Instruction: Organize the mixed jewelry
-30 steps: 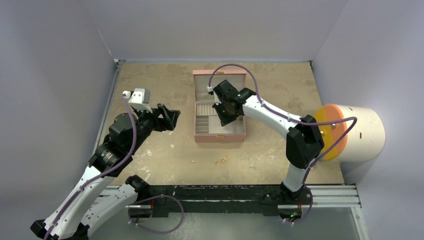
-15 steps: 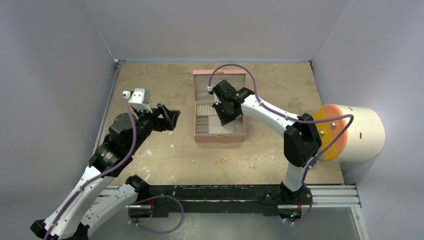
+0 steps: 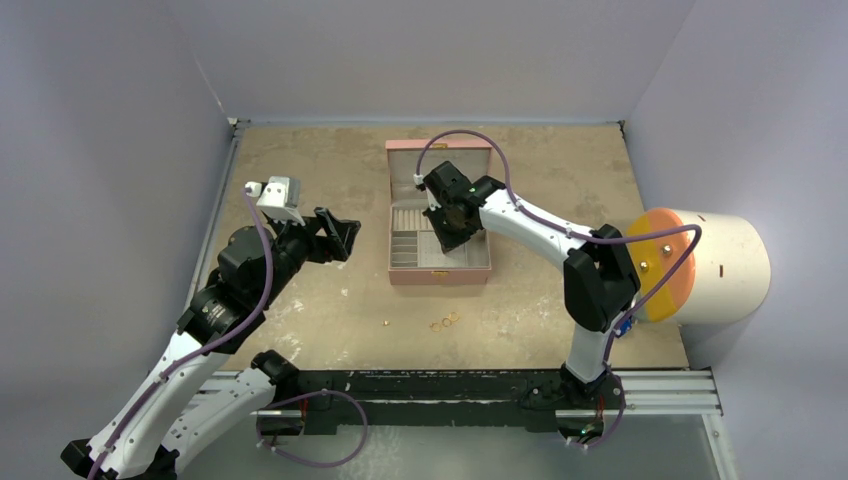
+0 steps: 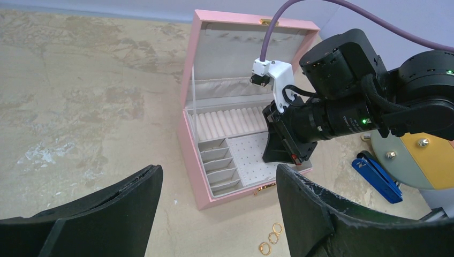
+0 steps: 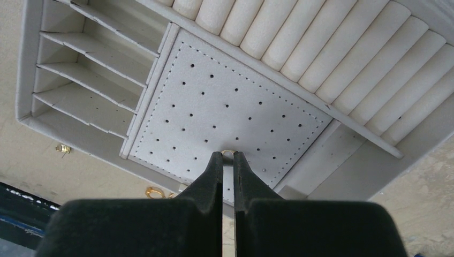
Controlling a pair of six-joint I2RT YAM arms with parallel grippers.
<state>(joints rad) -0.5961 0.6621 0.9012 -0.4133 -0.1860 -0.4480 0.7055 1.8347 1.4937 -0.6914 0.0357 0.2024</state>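
Observation:
My right gripper is shut on a small gold ring and holds it above the dotted pad of the open pink jewelry box; it also shows in the top view. Three gold rings lie on the table in front of the box, seen in the top view too, with a gold stud-like bit to their left. My left gripper is open and empty, raised left of the box. No silver hoop shows.
The box has ring rolls at the back, slot compartments on its left and a raised lid. A cream cylinder with an orange face stands at the right. A blue object lies near it. Walls close three sides.
My right gripper has lowered slightly over the box with the ring held. The left arm has not moved.

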